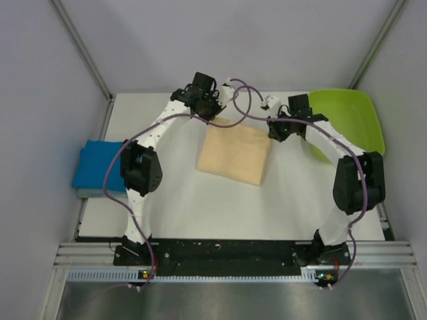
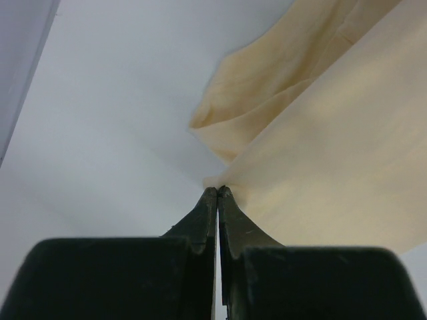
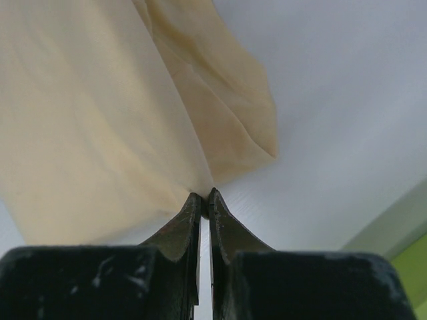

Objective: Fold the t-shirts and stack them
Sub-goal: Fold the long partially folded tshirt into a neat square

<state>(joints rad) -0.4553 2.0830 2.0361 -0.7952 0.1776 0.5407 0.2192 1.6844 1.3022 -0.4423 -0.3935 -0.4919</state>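
The pale peach-cream t-shirt (image 1: pixel 235 155) is a folded panel in the middle of the white table, its far edge lifted between the two arms. My left gripper (image 1: pixel 212 110) is shut on the shirt's far left corner; in the left wrist view the cloth (image 2: pixel 333 153) runs from the pinched tips (image 2: pixel 219 191). My right gripper (image 1: pixel 273 132) is shut on the far right corner, and the cloth (image 3: pixel 87 133) hangs from its tips (image 3: pixel 204 195). The bright blue t-shirt (image 1: pixel 99 165) lies as a folded square at the table's left edge.
A lime-green plastic tray (image 1: pixel 350 120) stands at the back right, just behind the right arm. Grey walls close in the table on three sides. The arms' bases sit on a black rail (image 1: pixel 227 252) at the near edge.
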